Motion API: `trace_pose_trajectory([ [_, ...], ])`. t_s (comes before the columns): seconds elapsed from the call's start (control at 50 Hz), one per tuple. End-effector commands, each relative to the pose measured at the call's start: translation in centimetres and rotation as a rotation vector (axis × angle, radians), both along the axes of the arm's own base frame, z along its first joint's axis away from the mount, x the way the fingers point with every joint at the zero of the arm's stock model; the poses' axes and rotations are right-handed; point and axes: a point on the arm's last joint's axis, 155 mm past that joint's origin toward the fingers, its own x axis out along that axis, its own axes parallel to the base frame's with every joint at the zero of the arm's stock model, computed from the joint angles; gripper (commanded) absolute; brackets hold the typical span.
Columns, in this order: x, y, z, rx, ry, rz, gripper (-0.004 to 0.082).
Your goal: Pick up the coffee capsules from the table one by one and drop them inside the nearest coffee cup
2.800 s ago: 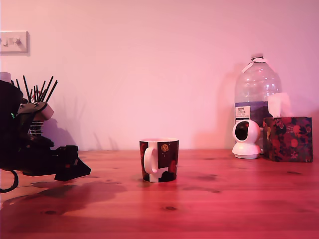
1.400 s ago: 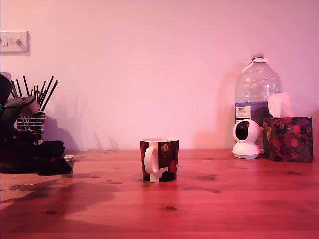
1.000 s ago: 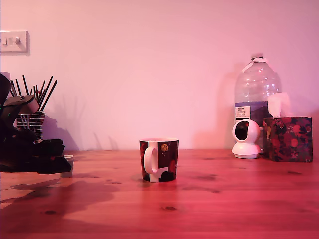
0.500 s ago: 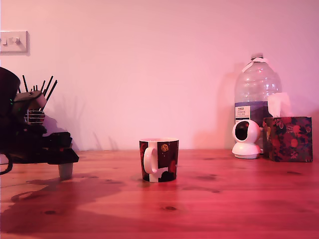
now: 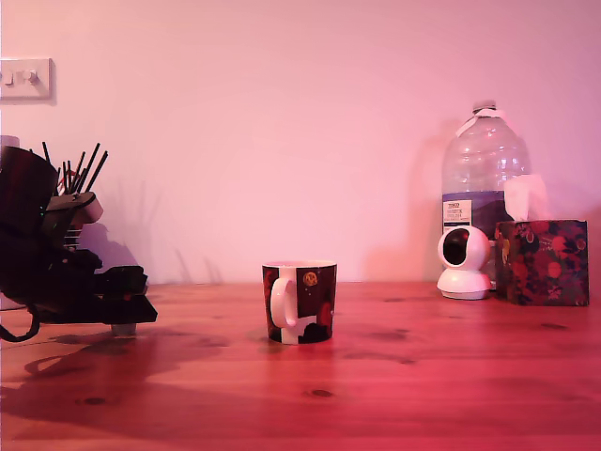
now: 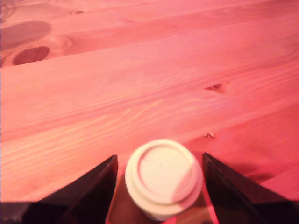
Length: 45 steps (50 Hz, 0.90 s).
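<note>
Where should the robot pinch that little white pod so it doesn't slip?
Probably around the round sides, coming in low from the side. In the wrist view the coffee capsule stands upright on the table, flat lid facing up, already between the tool's two dark fingers. The lid is too flat to pinch; the curved wall gives each finger something to press.

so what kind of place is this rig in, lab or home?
Looks like a home, probably a kitchen or dining table: a patterned mug, a tissue box, a big water bottle, a wall light switch. No lab gear besides the arm.
</note>
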Motion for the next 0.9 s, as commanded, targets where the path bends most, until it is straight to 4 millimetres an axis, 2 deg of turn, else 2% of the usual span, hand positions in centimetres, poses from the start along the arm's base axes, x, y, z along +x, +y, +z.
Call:
trace_pose_trajectory([
  [0.0,-0.1,0.1,-0.8,0.003,0.018,-0.004,0.0434],
  [0.16,-0.1,0.1,-0.9,0.005,0.019,-0.005,0.0266],
  [0.24,-0.1,0.1,-0.8,0.007,0.017,-0.006,0.0216],
  [0.5,-0.2,-0.2,-0.6,0.011,0.008,-0.030,0.0210],
  [0.88,-2.3,-2.0,2.1,-0.016,0.060,-0.125,0.0210],
])
